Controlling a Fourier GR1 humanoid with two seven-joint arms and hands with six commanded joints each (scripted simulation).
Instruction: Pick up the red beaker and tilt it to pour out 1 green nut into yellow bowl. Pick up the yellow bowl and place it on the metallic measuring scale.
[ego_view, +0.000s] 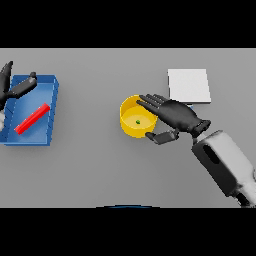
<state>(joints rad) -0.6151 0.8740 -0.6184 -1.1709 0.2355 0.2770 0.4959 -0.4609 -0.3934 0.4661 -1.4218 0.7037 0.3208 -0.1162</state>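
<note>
We see the right robot hand (176, 116) reaching open over the right side of the yellow bowl (136, 118) on the counter (100, 165), green nut (138, 121) inside, with the metallic measuring scale (189, 85) just behind.

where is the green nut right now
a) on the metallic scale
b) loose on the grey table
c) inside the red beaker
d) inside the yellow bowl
d, the green nut shows as a small green dot on the floor of the yellow bowl, while the red beaker lies on its side in the blue tray and the metallic scale carries nothing.
</note>
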